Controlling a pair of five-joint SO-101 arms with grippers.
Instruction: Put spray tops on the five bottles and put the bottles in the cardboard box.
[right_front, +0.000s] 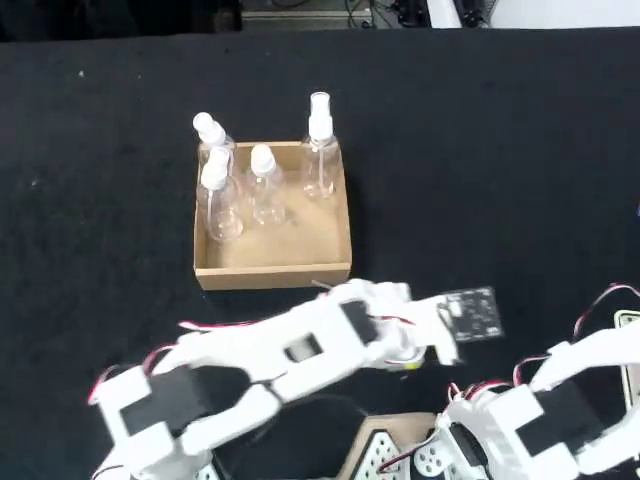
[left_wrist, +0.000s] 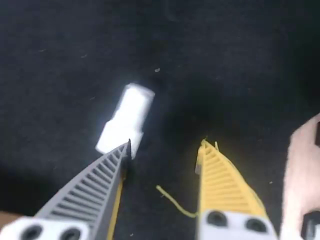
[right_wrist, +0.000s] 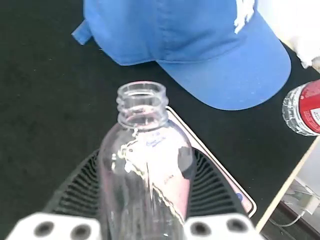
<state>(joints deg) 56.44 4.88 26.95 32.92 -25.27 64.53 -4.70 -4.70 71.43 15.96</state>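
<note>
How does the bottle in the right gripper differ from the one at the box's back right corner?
The held bottle has a bare, open neck; the corner bottle wears a white spray top. The held bottle sits between the right jaws; the corner bottle stands in the cardboard box. Both are clear.

A white spray top lies on the black surface, just beside the grey fingertip of the left end effector, jaws spread apart.

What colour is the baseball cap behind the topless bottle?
Blue; the baseball cap shows best in the right wrist view.
</note>
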